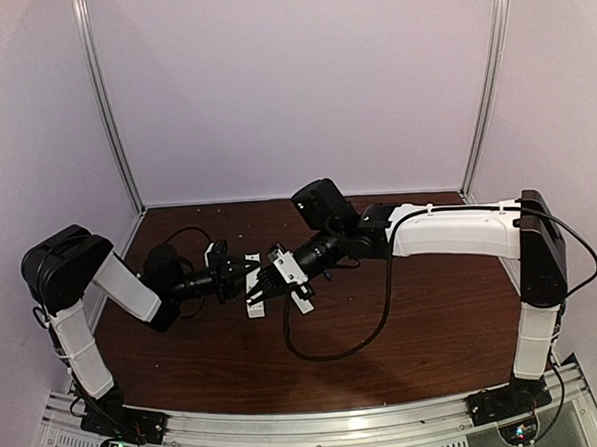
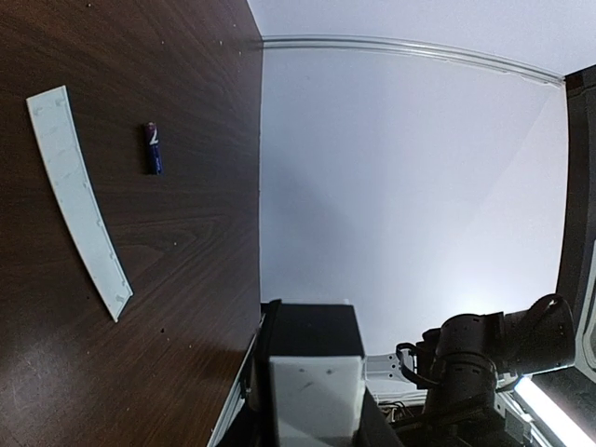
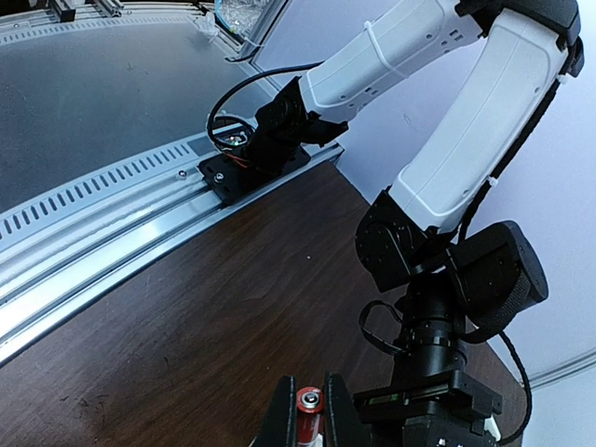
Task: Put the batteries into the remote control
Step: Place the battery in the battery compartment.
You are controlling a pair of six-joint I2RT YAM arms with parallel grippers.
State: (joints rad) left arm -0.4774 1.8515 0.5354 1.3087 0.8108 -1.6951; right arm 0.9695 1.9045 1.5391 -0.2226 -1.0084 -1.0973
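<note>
In the left wrist view my left gripper [image 2: 315, 414] is shut on the white remote control [image 2: 315, 382], seen end-on. The dark blue battery [image 2: 154, 149] lies on the brown table, beside the thin white cover strip [image 2: 79, 200]. In the right wrist view my right gripper [image 3: 309, 414] is shut on the red-orange battery [image 3: 308, 402], with its metal end facing the camera. In the top view the left gripper [image 1: 241, 274] and right gripper [image 1: 269, 275] meet tip to tip above mid-table. The remote's slot is hidden.
The wooden table [image 1: 414, 328] ends at a metal rail [image 1: 320, 433] on the near side. White walls close the back and sides. A black cable [image 1: 369, 330] loops over the table below the right arm. The left arm's wrist [image 3: 456, 372] is close beside the right fingers.
</note>
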